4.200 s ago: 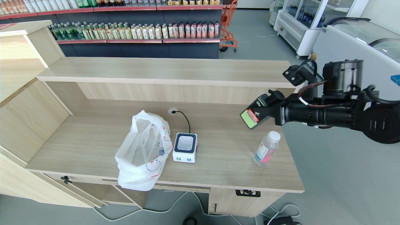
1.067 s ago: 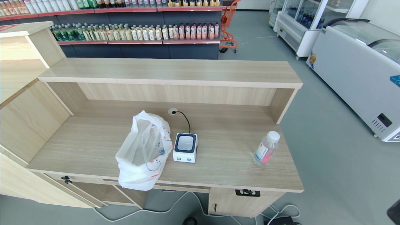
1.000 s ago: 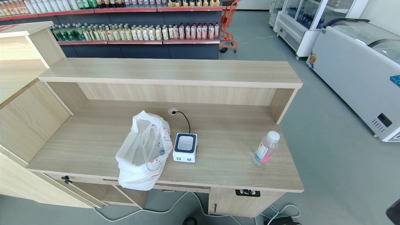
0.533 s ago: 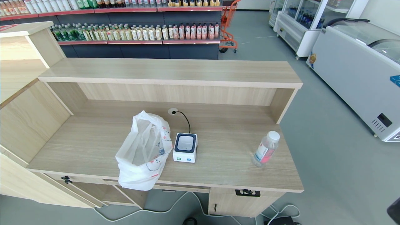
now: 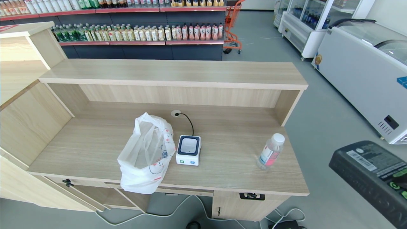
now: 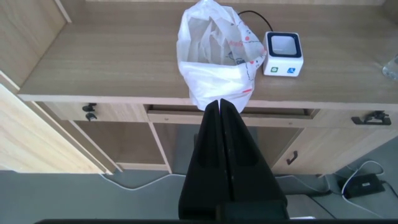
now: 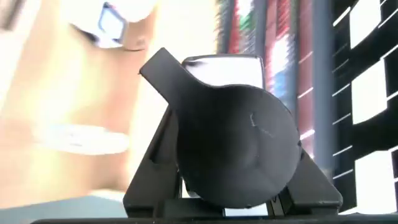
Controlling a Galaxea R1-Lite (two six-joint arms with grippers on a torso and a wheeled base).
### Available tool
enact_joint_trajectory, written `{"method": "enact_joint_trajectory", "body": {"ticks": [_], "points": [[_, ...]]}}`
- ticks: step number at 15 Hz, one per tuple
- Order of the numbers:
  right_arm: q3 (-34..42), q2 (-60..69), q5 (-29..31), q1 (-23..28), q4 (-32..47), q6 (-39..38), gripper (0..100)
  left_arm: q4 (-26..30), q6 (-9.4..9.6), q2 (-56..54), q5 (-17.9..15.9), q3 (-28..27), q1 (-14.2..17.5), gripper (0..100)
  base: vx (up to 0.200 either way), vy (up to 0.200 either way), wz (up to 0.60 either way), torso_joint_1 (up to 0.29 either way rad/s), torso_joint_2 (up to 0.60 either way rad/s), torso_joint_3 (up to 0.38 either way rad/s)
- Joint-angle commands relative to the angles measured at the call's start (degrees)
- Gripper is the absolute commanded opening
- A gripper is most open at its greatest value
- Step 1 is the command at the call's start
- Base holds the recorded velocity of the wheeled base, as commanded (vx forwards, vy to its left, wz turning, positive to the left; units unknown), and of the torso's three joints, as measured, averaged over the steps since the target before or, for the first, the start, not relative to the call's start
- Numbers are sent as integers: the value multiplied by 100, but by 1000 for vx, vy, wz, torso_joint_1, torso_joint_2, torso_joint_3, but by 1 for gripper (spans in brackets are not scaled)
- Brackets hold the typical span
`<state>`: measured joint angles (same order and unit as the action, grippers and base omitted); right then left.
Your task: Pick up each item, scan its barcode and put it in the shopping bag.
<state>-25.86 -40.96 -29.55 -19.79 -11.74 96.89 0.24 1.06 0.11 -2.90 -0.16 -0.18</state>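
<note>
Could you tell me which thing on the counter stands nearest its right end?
The bottle with the white cap; the bag and scanner sit side by side farther left.

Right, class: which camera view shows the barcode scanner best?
The head view: the scanner shows whole, with window, front and cable. The left wrist view shows it whole too, beside the bag; the right wrist view cannot settle it.

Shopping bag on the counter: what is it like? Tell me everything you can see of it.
The shopping bag is thin, white, half-transparent plastic, crumpled, with a small red and dark print on its side. It stands slumped, its mouth open upward. It sits on the wooden counter near the front edge, its bottom bulging over that edge. The white scanner is close on its right; whether they touch I cannot tell. What lies inside cannot be made out.
</note>
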Motion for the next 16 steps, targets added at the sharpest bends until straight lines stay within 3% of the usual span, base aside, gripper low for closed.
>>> {"method": "enact_joint_trajectory", "body": {"ticks": [1, 3, 6, 7, 8, 9, 11, 16], "points": [[98, -272, 907, 572, 348, -2236, 0, 2, -1, -2, 0, -2, 1, 0, 0, 0, 0, 0, 0, 0], [-157, -439, 995, 713, 699, -3677, 0, 2, -1, -2, 0, -2, 1, 0, 0, 0, 0, 0, 0, 0], [-411, -720, 1391, 730, 875, -6543, 0, 2, -1, -2, -9, -2, 1, 0, 0, 0, 0, 0, 0, 0], [-693, -1248, 1874, 836, 805, -8652, 0, 2, -1, -2, 0, -2, 1, 0, 0, 0, 0, 0, 0, 0], [-965, -1511, 1883, 818, 673, -10419, 0, 2, -1, -2, -9, -2, 1, 0, 0, 0, 0, 0, 0, 0], [-1159, -1749, 1848, 810, 611, -11658, 0, 2, -1, -2, -9, -2, 1, 0, 0, 0, 0, 0, 0, 0], [-1150, -2004, 1496, 818, 541, -12370, 0, 2, -1, -2, 0, -2, 1, 0, 0, 0, 0, 0, 0, 0], [-710, -2584, 1487, 880, -496, -12387, 0, 2, -1, -2, 0, -2, 1, 0, 0, 0, 0, 0, 0, 0]]}}
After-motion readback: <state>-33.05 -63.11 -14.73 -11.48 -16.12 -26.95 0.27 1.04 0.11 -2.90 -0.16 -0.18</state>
